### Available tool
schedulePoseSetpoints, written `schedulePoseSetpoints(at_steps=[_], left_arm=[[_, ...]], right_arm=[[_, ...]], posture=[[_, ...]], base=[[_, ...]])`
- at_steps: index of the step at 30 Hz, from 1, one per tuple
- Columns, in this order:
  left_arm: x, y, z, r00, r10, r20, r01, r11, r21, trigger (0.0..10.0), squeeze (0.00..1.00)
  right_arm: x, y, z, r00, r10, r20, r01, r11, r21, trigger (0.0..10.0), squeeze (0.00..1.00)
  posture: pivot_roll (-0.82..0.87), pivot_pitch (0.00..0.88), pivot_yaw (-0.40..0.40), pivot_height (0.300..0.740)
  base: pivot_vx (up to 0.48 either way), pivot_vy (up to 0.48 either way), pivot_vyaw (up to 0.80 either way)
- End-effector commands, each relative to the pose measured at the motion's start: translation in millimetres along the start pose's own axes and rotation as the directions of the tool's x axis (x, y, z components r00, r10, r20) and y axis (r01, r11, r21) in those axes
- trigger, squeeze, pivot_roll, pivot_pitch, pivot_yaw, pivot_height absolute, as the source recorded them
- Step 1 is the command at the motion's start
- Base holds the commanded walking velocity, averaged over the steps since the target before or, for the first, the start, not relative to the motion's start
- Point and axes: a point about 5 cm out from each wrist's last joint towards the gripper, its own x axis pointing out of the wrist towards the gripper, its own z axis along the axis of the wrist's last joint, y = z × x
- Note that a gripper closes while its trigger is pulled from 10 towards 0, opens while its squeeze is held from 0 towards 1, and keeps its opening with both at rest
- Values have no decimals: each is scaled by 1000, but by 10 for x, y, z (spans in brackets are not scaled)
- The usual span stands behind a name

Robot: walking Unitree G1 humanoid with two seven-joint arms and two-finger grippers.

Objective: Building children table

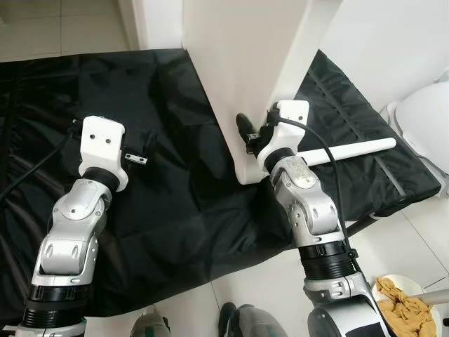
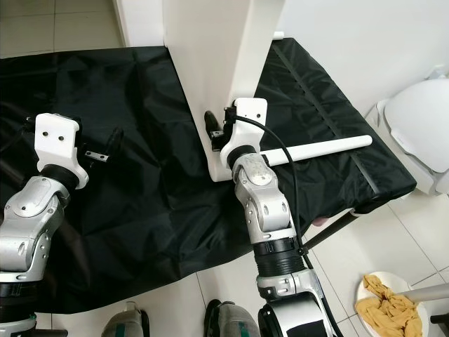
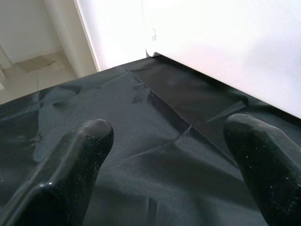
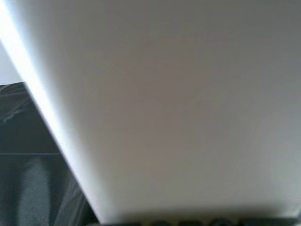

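A large white table panel (image 1: 242, 77) stands on its edge on a black sheet (image 1: 175, 210) spread over the work table. The right gripper (image 1: 247, 135) is at the panel's near edge, one black finger visible beside it; whether it clamps the panel cannot be told. A white table leg (image 1: 351, 150) sticks out from the panel just beside that arm. The left gripper (image 3: 169, 141) hovers over the sheet, fingers apart, well left of the panel

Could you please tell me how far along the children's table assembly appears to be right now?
Early stage. Done: the white tabletop panel stands on its edge on the black cloth, with a white table leg attached. In hand: the right gripper is at the panel's near corner; the left gripper hovers open over the cloth.
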Motion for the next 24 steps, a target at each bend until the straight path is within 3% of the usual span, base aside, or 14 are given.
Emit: schedulePoseSetpoints(at_steps=[1,14,24], left_arm=[[-5,-13,19,999,-35,0,35,999,-3,10000,0],[-3,-2,17,1000,-30,0,30,1000,-3,10000,0],[15,45,17,1000,-12,-4,12,1000,1,10000,0]], right_arm=[[-20,161,-71,995,91,-35,-91,996,17,10000,0],[-129,383,-125,983,179,-29,-178,983,39,10000,0],[-83,577,-124,973,230,1,-229,971,67,10000,0]], posture=[[132,116,-77,740],[128,117,-80,740],[128,114,-76,740]], base=[[0,0,0],[0,0,0],[0,0,0]])
